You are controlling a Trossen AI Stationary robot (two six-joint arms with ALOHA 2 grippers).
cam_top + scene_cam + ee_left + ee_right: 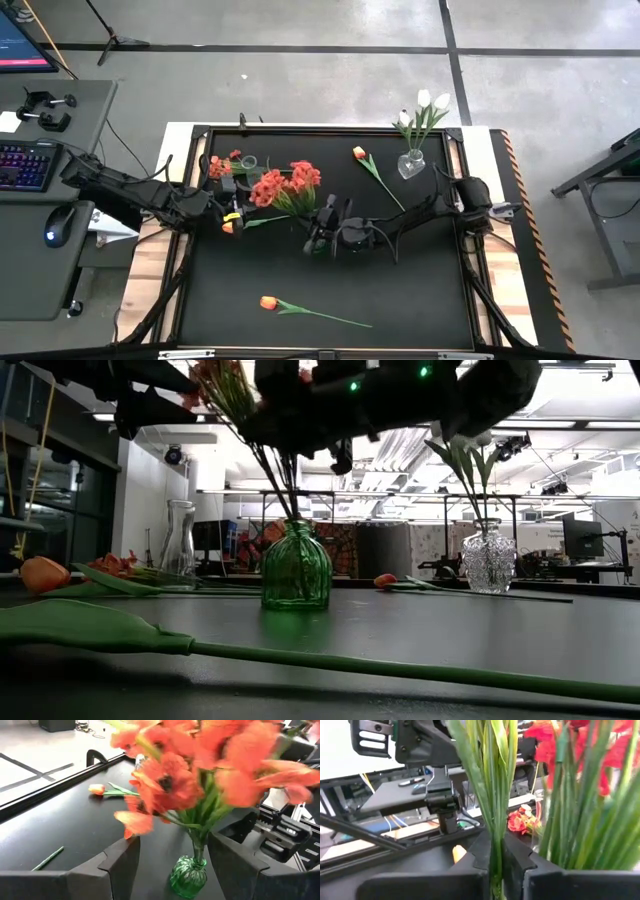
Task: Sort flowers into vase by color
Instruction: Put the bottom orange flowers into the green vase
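Seen from above: left gripper point(237, 212) reaching in over the black table point(420, 290), fingers spread apart, just short of the red-orange blossoms point(284, 186) that stand bunched ahead of its fingertips. Right gripper point(318, 238) on the far side of that bunch, fingers drawn nearly together on green stems point(270, 220) running out toward the left fingers. Well behind the right gripper, white tulips point(424, 108) upright in a clear vase point(411, 164). One orange tulip point(375, 174) flat on the table between that vase and the right arm; a second orange tulip point(300, 306) flat, well apart from both sets of fingers, near the table's front edge. A small red cluster point(221, 163) beside an empty clear vase point(249, 161), just past the left gripper.

From table height: green vase point(296, 568) upright with stems rising into dark gripper bodies above; finger state not readable here. Long green stem point(330, 660) lying across the foreground.

Through the left wrist camera: left fingers point(115, 865) wide apart, nothing between the pads but the green vase point(188, 876) standing ahead in the gap, red-orange blossoms point(200, 770) fanning above it. Orange tulip point(102, 790) lying far beyond the fingertips.

Through the right wrist camera: right fingers point(520, 862) clamped on a sheaf of green stems point(496, 795) passing straight up between the pads; red blossoms point(560, 745) just beside the fingers.
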